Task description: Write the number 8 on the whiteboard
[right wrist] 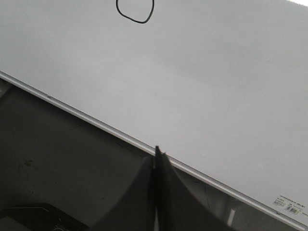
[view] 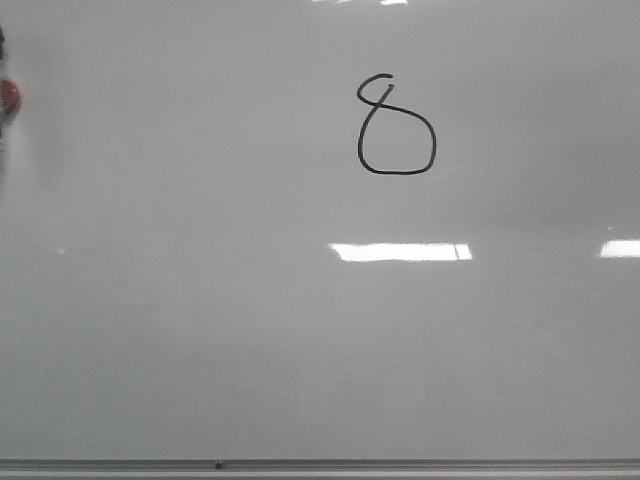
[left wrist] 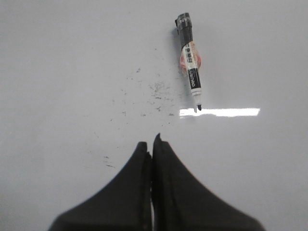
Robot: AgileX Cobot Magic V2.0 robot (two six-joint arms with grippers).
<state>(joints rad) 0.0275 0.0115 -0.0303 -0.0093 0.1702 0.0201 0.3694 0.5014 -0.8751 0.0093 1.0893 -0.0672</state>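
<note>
A thin black number 8 (view: 394, 128) is drawn on the glossy pale whiteboard (view: 200, 330), right of centre near the top in the front view; its round lower loop (right wrist: 135, 11) shows in the right wrist view. A black and white marker (left wrist: 190, 60) with pink tape lies loose on the whiteboard (left wrist: 62, 72) ahead of my left gripper (left wrist: 152, 142), which is shut and empty, apart from the marker. My right gripper (right wrist: 158, 153) is shut and empty over the board's metal edge strip (right wrist: 96, 122). Neither gripper shows in the front view.
Small black ink specks (left wrist: 154, 94) dot the board beside the marker. Bright rectangular light reflections (view: 400, 251) lie on the board. A reddish round thing (view: 8, 98) shows at the far left edge. A dark grey surface (right wrist: 62, 159) lies beyond the board's edge.
</note>
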